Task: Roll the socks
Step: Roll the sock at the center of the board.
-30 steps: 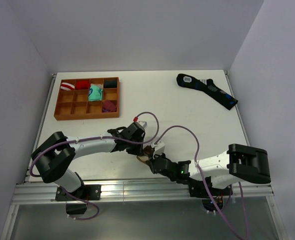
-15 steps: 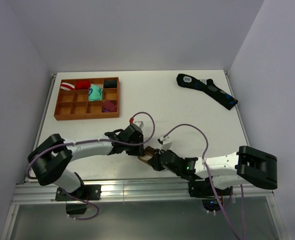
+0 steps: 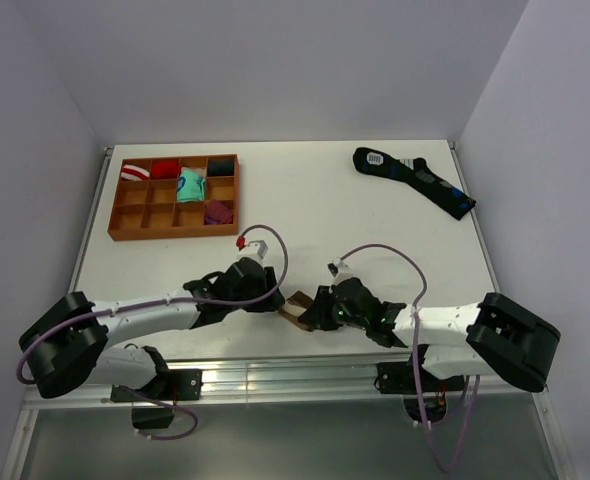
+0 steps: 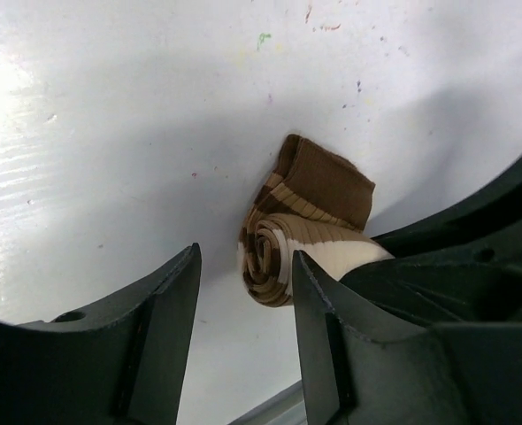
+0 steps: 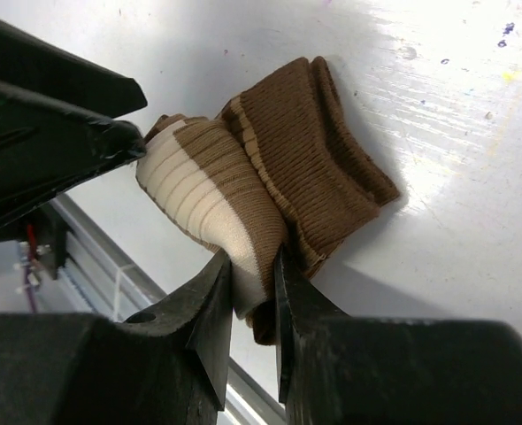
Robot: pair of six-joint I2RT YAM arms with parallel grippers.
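Observation:
A brown and cream striped sock (image 3: 297, 307) lies rolled up near the table's front edge. Its spiral end shows in the left wrist view (image 4: 283, 252), with a loose brown cuff behind it. My right gripper (image 5: 250, 292) is shut on the roll's cream end (image 5: 217, 204); it also shows in the top view (image 3: 313, 312). My left gripper (image 4: 243, 292) is open, its jaws just short of the roll's end, touching nothing. In the top view it (image 3: 275, 297) sits just left of the roll. A dark blue sock (image 3: 413, 180) lies flat at the back right.
A brown wooden tray (image 3: 121, 218) with compartments stands at the back left, holding several rolled socks. The table's front edge and metal rail (image 3: 275, 375) run close in front of the roll. Both arms meet near the front middle.
My left arm has swung lower and leftward, and its gripper has drawn back from the roll. My right gripper has moved slightly right with the roll held in it.

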